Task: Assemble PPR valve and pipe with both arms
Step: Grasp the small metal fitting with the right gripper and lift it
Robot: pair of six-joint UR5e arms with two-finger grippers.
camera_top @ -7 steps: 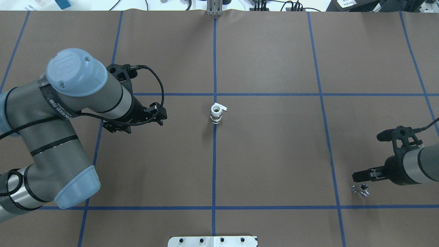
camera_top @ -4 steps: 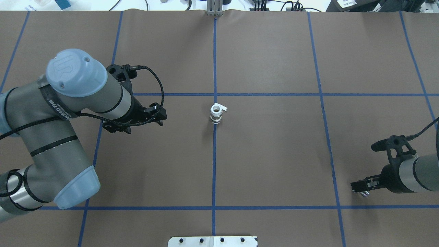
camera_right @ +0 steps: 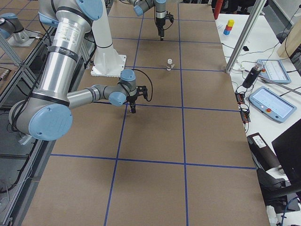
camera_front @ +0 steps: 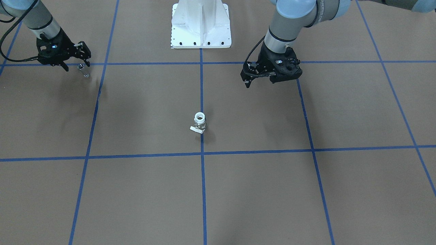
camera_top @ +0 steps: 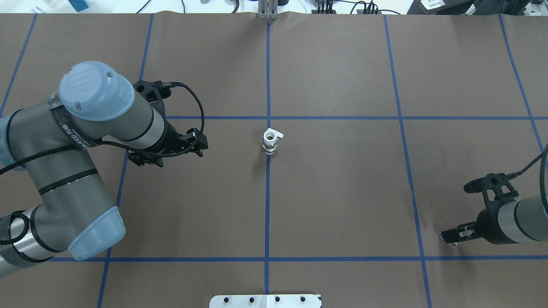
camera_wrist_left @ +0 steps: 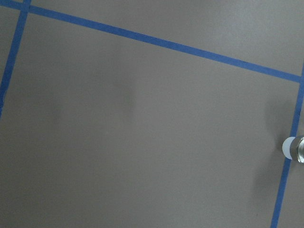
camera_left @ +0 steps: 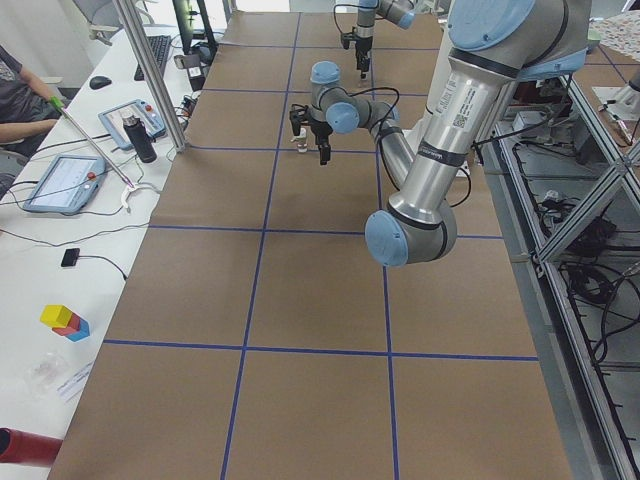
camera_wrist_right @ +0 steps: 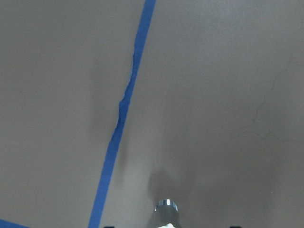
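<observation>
The overhead camera sits high behind the robot and looks forward and down over the whole table [camera_top: 342, 192]. The front-facing camera stands opposite and looks steeply down, with the white pedestal base [camera_front: 201, 23] at its top edge. Both views share the PPR valve [camera_top: 270, 142] on the middle grid line. The two side cameras look along the table from either end, farther off and raised, and both also take in the valve. The left wrist camera looks down at the table from close by, with the valve at its right edge. The right wrist camera is nearer still, with the pipe [camera_wrist_right: 166, 206] at its bottom edge.
</observation>
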